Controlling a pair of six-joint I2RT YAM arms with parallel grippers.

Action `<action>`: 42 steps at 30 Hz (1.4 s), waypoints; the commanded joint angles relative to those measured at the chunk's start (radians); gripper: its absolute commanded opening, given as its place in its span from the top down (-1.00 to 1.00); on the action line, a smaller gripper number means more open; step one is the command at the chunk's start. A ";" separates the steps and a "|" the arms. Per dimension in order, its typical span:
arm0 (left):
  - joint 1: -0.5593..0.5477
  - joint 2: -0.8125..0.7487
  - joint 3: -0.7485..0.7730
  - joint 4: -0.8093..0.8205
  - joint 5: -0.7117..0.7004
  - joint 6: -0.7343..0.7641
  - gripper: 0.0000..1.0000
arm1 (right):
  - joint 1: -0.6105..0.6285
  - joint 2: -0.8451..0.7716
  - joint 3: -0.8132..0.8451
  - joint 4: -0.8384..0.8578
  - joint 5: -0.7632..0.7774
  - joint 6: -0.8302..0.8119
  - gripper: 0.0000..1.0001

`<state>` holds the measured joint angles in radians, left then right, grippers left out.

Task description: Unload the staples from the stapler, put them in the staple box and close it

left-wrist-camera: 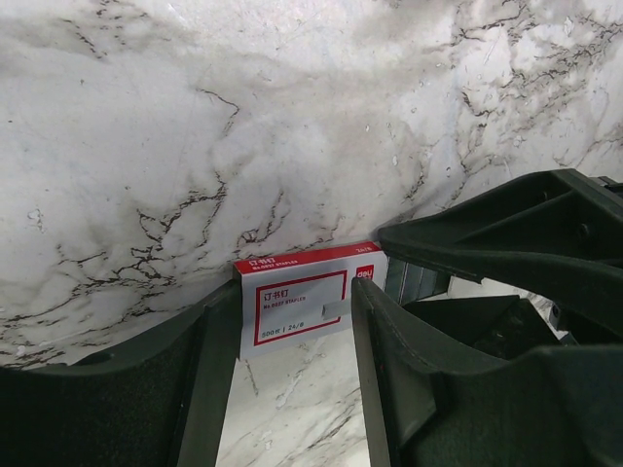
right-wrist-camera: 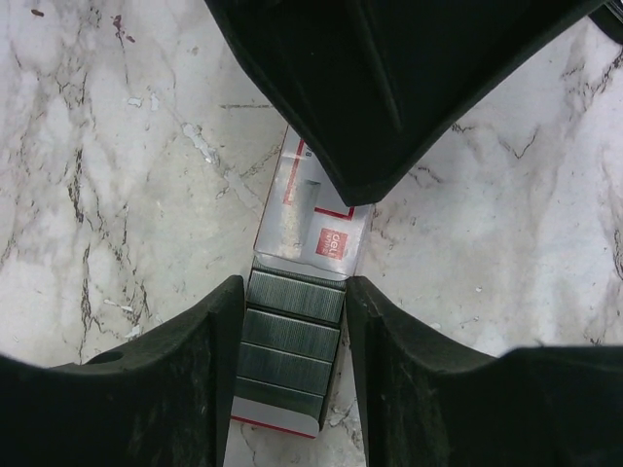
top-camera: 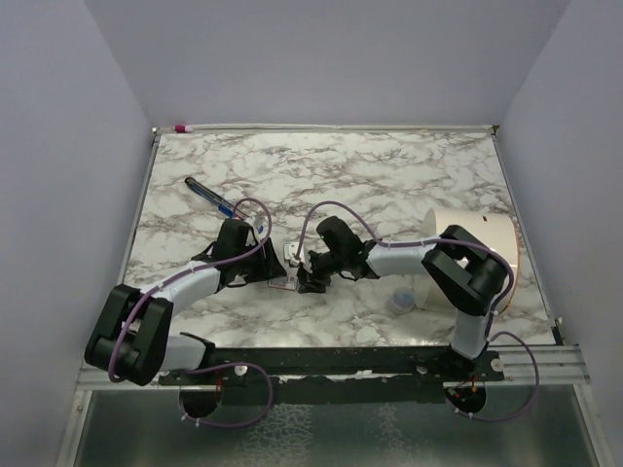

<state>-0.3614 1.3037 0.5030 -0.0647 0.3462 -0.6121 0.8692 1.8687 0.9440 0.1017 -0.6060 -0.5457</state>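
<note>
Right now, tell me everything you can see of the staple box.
The staple box is small white card with a red border, red print and a red logo patch. It lies flat on the marble table between the arms. Its inner tray is slid partly out, baring rows of grey staples. The right gripper has its jaws snug on the tray's sides. The left gripper straddles the sleeve end, one finger over it; whether it clamps is unclear.
</note>
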 commanded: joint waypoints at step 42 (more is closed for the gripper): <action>-0.004 -0.052 -0.065 -0.004 -0.027 -0.049 0.11 | -0.194 -0.034 -0.071 -0.140 0.010 1.139 0.62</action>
<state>-0.3622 1.2469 0.4587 -0.0769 0.3061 -0.6571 0.6777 1.7943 0.8745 -0.0811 -0.5800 0.5755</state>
